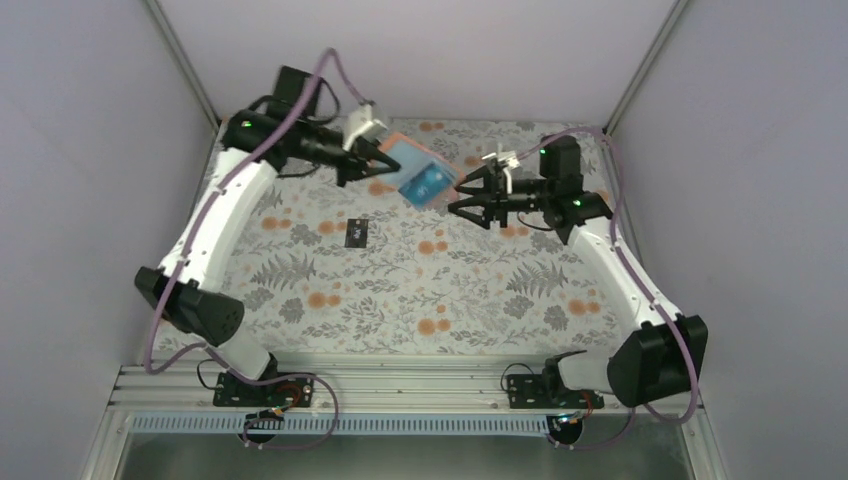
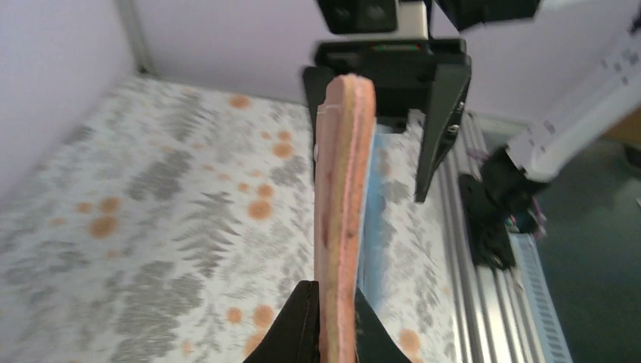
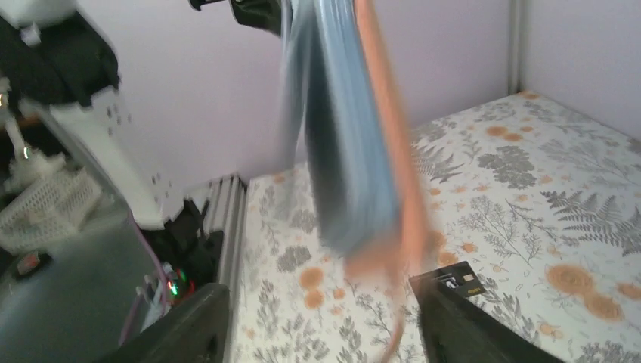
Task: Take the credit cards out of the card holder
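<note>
The card holder, tan-brown at the rim and light blue inside, hangs above the back of the table. My left gripper is shut on its left end. In the left wrist view the card holder stands edge-on, pinched between my fingertips. My right gripper is open at the holder's right end and not clamping it. In the right wrist view the blurred card holder hangs ahead of my wide-apart fingers. One black credit card lies flat on the cloth, and the black card also shows there. A blue card shows in the card holder.
A floral cloth covers the table. Pale walls with metal corner posts close in the back and sides. The aluminium rail with both arm bases runs along the near edge.
</note>
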